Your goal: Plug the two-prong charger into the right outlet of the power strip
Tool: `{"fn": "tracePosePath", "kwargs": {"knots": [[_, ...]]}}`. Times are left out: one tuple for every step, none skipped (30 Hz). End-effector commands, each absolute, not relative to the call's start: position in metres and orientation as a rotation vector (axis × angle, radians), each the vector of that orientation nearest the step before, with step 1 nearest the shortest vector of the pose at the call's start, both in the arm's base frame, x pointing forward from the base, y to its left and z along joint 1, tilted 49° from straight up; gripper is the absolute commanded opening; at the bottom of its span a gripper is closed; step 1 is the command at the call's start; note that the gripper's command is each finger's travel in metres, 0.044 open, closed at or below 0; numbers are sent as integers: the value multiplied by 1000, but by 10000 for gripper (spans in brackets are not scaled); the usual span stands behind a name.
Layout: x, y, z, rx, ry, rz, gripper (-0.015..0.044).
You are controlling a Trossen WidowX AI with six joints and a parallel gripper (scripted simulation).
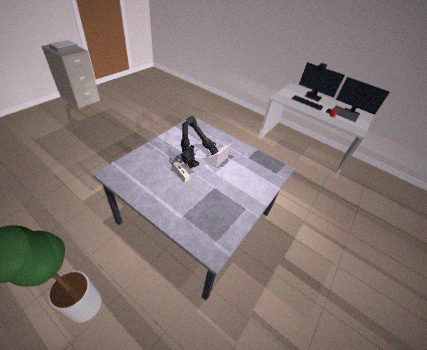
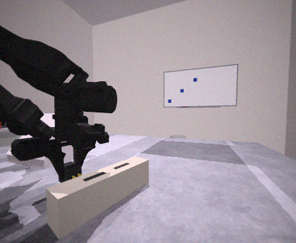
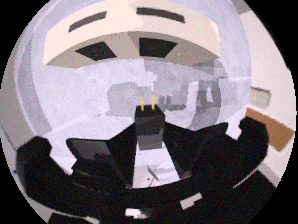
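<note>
The cream power strip [image 1: 183, 172] [image 2: 100, 189] [image 3: 127, 28] lies on the grey table [image 1: 215, 215] [image 2: 208, 194], with two dark slots in its top. My gripper [image 1: 187, 162] [image 2: 70, 169] [image 3: 148, 123] points down and is shut on the black two-prong charger [image 2: 73, 170] [image 3: 148, 125]. The yellow prongs [image 3: 148, 102] stick out below the fingers. In the exterior view the charger hangs right at the strip's back edge, near its closer slot [image 2: 94, 176]. I cannot tell whether the prongs touch the strip.
A white wedge-shaped block [image 1: 219, 155] [image 2: 28, 157] stands on the table behind the arm. Off the table are a desk with two monitors [image 1: 330, 100], a filing cabinet [image 1: 72, 75], a potted plant [image 1: 35, 270] and a wall whiteboard [image 2: 201, 86].
</note>
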State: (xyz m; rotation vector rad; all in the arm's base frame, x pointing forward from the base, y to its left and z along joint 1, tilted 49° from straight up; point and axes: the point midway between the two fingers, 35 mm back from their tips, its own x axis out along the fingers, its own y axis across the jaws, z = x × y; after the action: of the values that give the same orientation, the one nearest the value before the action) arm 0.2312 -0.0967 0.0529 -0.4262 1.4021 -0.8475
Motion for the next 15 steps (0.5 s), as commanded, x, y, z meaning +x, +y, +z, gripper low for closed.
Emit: {"fn": "tracePosePath", "kwargs": {"knots": [[237,-99,56,-420,1393,-859,0],[238,-99,56,-419,1392,-860,0],[239,-99,57,-417,1391,-861,0],[240,-100,57,-416,1391,-862,0],[241,-100,58,-415,1390,-863,0],[242,-101,58,-414,1389,-864,0],[244,-101,58,-413,1388,-865,0],[245,-101,59,-412,1388,-866,0],[246,-102,59,-411,1387,-867,0],[247,-102,60,-410,1386,-868,0],[248,-102,60,-409,1386,-869,0],[249,-103,60,-408,1385,-870,0],[250,-103,61,-407,1384,-871,0],[251,-103,61,-406,1383,-872,0],[252,-104,62,-405,1383,-873,0]]}}
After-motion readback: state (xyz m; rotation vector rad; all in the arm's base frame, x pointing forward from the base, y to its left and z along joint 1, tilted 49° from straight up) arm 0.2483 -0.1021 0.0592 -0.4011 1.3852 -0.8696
